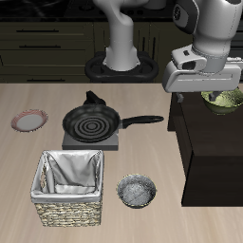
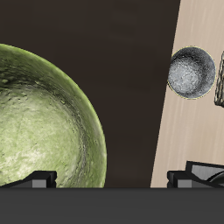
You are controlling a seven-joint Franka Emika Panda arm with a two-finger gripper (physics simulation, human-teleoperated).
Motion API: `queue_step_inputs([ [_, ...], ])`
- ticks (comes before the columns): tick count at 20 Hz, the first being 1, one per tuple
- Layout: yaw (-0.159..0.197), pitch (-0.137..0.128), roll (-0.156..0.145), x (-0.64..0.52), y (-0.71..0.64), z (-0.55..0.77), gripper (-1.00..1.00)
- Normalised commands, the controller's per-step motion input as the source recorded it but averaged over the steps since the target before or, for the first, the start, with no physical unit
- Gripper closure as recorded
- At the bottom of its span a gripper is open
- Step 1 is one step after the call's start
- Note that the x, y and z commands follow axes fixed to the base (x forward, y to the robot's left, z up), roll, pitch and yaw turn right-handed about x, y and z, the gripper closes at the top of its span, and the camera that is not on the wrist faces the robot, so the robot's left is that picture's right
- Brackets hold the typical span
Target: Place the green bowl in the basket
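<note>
The green bowl sits directly beneath the fingers, slightly off-centre; they look spread wide, gripping nothing; basket well apart

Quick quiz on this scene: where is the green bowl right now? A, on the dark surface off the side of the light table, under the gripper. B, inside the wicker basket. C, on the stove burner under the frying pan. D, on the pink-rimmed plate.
A: the green bowl sits on the dark surface right below the gripper, while the basket holds only its cloth lining.
</note>
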Motion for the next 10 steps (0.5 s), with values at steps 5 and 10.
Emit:
queue_step_inputs([
  [5, 0.024, 0.059, 0.066, -0.08, 0.08, -0.30, -1.00],
  [10, 0.015, 0.030, 0.096, -0.15, 0.08, -0.16, 1.00],
])
